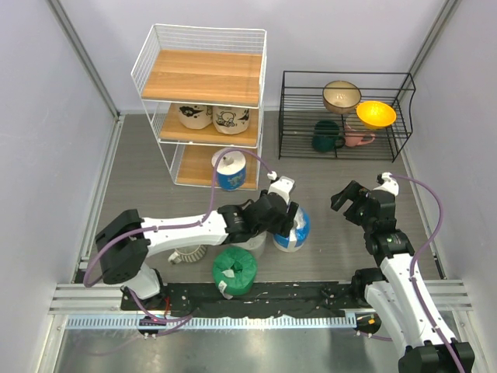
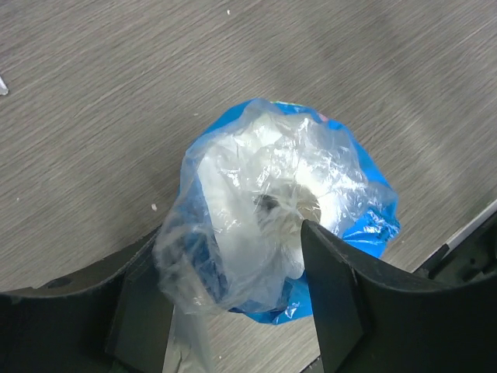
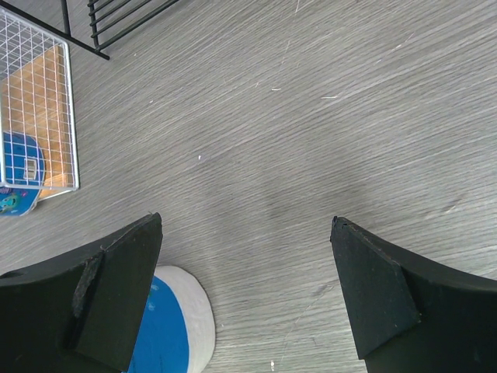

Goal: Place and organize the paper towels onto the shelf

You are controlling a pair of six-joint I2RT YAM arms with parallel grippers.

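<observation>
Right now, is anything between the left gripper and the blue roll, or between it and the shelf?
Nothing visible. The left gripper straddles the blue roll; the table between it and the shelf looks bare. One white-blue roll sits on the bottom tier's right side.

Crinkled glossy clear plastic wraps the paper towel roll (image 2: 342, 194) between the left end effector (image 2: 233, 241)'s matt black fingers (image 2: 330, 287); the tabletop (image 2: 116, 93) beneath is matt grey woodgrain.
</observation>
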